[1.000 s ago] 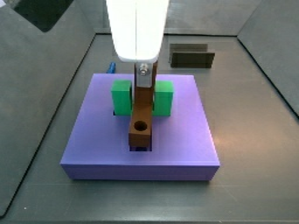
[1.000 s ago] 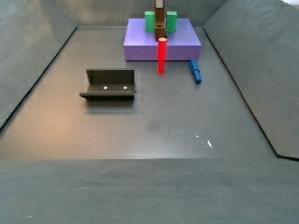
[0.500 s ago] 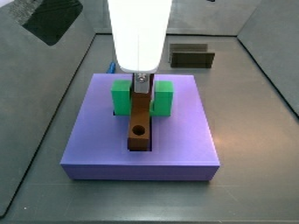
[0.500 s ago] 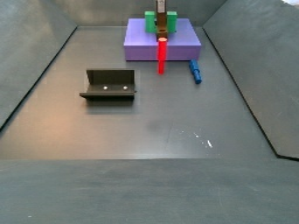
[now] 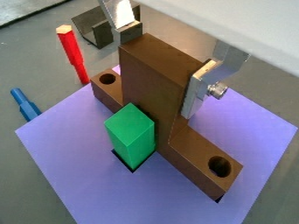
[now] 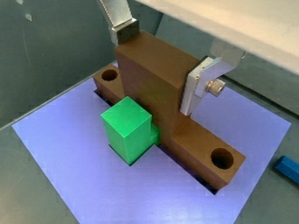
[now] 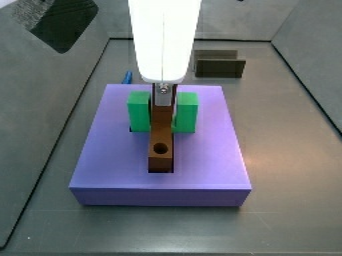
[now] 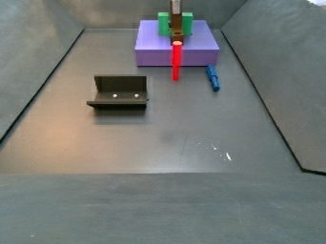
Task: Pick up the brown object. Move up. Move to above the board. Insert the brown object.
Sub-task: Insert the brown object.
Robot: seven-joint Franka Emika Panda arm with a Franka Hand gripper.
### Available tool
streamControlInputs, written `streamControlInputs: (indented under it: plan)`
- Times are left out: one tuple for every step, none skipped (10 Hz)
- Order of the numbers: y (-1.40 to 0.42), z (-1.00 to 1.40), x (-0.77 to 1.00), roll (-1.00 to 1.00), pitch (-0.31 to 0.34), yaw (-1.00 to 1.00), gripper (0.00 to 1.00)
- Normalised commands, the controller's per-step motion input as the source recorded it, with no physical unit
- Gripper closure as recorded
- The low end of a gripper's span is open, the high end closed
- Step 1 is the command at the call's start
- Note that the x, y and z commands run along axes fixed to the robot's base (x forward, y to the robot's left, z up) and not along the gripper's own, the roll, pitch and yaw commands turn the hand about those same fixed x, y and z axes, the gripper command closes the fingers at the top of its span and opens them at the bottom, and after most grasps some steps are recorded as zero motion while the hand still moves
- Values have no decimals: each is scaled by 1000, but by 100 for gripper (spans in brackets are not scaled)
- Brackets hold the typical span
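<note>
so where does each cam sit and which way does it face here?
Wrist view: on the wrist, looking down at the gripper clamping the brown object on the board.
Wrist view: same, from another angle; fingers show.
Side view: close, high, looking down the board; gripper body shows.
Side view: far across the floor; fixture in front, board behind.
All share the brown object.

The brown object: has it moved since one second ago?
Yes. In a side view, the brown object in the gripper sits lower against the board than before.
</note>
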Motion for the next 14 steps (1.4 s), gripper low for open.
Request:
streamControlInputs:
  plan:
    - [-23, -240, -3, -56, -51, 0, 100]
    - [-74, -306, -26, -20, -80, 0, 100]
    - [-129, -314, 29, -17, -59, 0, 100]
    - [-34, -294, 69, -49, -29, -83, 100]
    - [0, -263, 200, -40, -17, -177, 100]
    - [0, -266, 311, -7, 0, -183, 100]
    - [0, -251, 354, 0, 0, -169, 100]
    - [0, -289, 174, -4, 0, -109, 100]
    - [0, -240, 0, 0, -6, 0, 100]
    - [43, -166, 0, 0, 0, 0, 100]
    - [-20, -417, -60, 10, -159, 0, 100]
    - [-3, -606, -189, 0, -231, 0, 100]
    - [0, -469, -217, 0, -250, 0, 100]
    - [0, 0, 0, 0, 0, 0, 100]
